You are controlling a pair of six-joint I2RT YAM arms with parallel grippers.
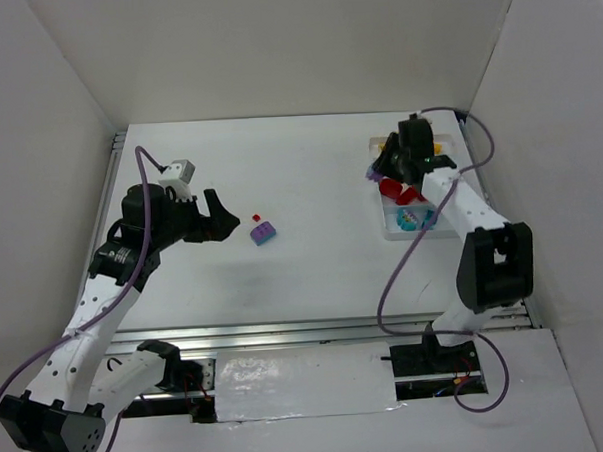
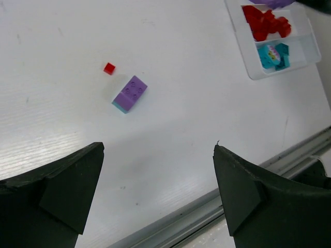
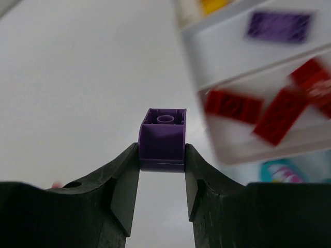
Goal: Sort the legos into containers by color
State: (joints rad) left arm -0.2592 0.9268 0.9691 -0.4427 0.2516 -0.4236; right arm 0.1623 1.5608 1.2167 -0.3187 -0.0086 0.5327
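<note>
Right wrist view gives us the main worry: the right jaws pinch a purple brick [image 3: 162,135] only by its lower part, at their very tips, so we judge it could twist or slip free. That brick sits squarely between the tips and hangs beside the white tray [image 3: 243,54], not yet over it. The purple compartment [image 3: 217,44] lies right next to the one holding red bricks [image 3: 269,111], so letting go early could land the brick on the counter [image 3: 77,77] or in the wrong lane. The left jaws stand spread wide and empty above the counter. A purple-and-teal brick [image 2: 130,94] and a tiny red piece [image 2: 109,68] lie ahead, well apart from them.
</note>
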